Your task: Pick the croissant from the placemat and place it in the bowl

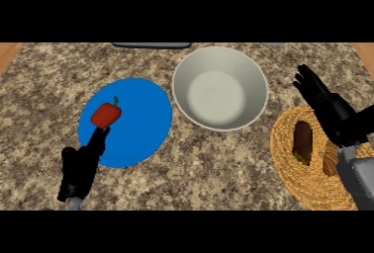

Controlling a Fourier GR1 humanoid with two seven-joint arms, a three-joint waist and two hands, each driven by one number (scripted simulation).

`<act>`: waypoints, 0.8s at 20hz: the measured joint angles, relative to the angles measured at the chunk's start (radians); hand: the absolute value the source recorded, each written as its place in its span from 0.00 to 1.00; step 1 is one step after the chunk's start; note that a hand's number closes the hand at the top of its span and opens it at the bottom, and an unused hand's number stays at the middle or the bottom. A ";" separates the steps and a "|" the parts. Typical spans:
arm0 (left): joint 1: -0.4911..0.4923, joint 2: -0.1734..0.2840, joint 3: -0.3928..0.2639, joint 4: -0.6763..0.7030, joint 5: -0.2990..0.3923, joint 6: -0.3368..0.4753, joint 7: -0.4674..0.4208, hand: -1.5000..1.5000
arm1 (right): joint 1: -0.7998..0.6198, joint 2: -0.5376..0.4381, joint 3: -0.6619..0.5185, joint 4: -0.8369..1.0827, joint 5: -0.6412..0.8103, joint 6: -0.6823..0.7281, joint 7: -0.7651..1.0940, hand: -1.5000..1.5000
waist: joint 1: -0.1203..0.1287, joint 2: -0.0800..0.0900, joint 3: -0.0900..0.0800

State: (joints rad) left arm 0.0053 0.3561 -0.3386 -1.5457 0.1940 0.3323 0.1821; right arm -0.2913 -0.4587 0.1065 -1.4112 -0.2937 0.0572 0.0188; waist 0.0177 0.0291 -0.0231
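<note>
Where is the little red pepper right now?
In the head view, the small red pepper sits at left on the round blue plate, left of the pale bowl.

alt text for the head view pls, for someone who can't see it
The right hand hovers open over a woven placemat holding a brown croissant. An empty bowl sits centre; left, a red pepper lies on a blue plate by the left hand.

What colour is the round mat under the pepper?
Blue: the mat under the red pepper, seen in the head view.
</note>
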 measured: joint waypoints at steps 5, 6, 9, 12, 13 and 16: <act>-0.033 0.047 0.059 -0.022 0.030 -0.036 -0.001 0.50 | 0.064 0.023 -0.144 0.045 0.031 -0.247 0.016 1.00 | -0.047 -0.024 0.016; -0.043 0.059 0.075 -0.027 0.035 -0.042 -0.004 0.50 | 0.080 0.023 -0.193 0.060 0.032 -0.309 0.018 1.00 | -0.064 -0.027 0.018; -0.061 0.080 0.090 -0.043 0.049 -0.068 -0.006 0.50 | 0.153 -0.069 -0.196 0.124 0.196 -0.441 0.032 0.00 | -0.073 -0.019 0.011; -0.087 0.112 0.120 -0.048 0.092 -0.125 0.006 0.50 | 0.191 -0.006 -0.232 0.122 0.281 -0.663 -0.002 0.00 | -0.066 -0.026 0.017; -0.103 0.118 0.128 -0.042 0.104 -0.141 0.012 0.50 | 0.205 0.029 -0.220 0.108 0.317 -0.730 -0.021 0.00 | -0.063 -0.027 0.017; -0.134 0.132 0.148 -0.024 0.135 -0.191 0.019 0.50 | 0.225 0.095 -0.167 0.059 0.449 -0.904 -0.018 0.00 | -0.047 -0.028 0.019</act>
State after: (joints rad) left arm -0.1292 0.4880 -0.1910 -1.5699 0.3292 0.1408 0.2012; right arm -0.0667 -0.3641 -0.0600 -1.3517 0.1552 -0.8473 0.0011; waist -0.0294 0.0008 -0.0044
